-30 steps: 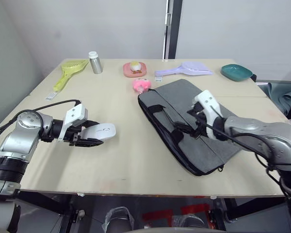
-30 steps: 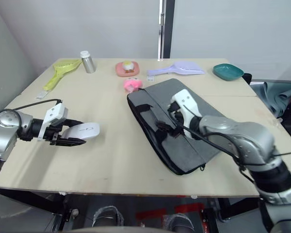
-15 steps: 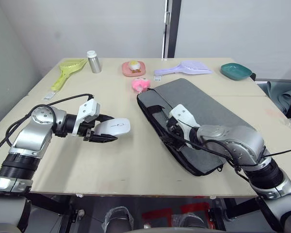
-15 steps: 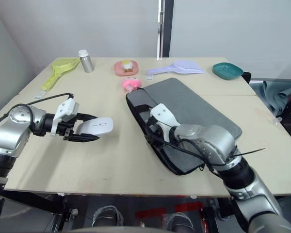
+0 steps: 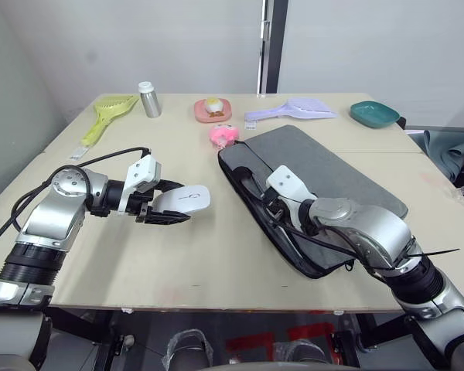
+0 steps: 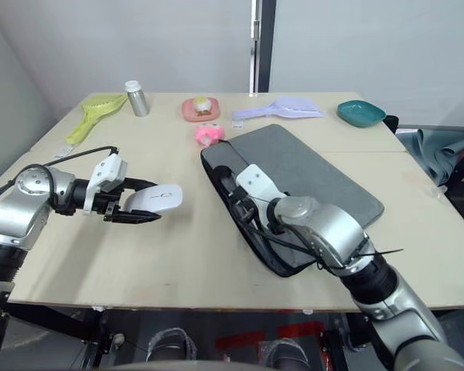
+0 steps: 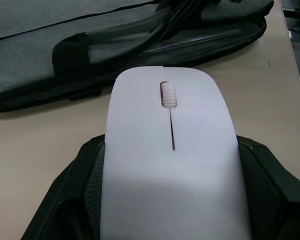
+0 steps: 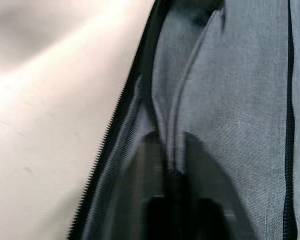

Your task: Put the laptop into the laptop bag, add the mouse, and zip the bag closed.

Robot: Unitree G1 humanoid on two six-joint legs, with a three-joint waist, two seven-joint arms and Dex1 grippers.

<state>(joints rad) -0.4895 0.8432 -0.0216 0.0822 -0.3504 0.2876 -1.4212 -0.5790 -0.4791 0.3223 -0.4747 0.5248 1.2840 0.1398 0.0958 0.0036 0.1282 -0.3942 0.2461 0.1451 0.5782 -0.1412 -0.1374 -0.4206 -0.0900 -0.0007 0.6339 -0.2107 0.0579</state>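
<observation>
Mouse (image 5: 183, 200), clamped between the left gripper's (image 5: 164, 216) fingers, hangs above the table (image 5: 216, 263) left of the bag (image 5: 325, 174), barely nearer it than half a second ago. Right gripper (image 8: 172, 175) has come down to the bag's zipper edge, pinching the bag's carry handle.

We see the head views evenly and brightly lit from above, with only soft, short shadows under the arms on the pale counter (image 5: 216, 263) and no harsh glare. The left wrist view is sharp on the mouse (image 7: 172, 165), whose glossy top shows a mild sheen, while the right wrist view is blurred and dark near its lower edge, the bag (image 8: 240, 100) fabric only partly in focus.
</observation>
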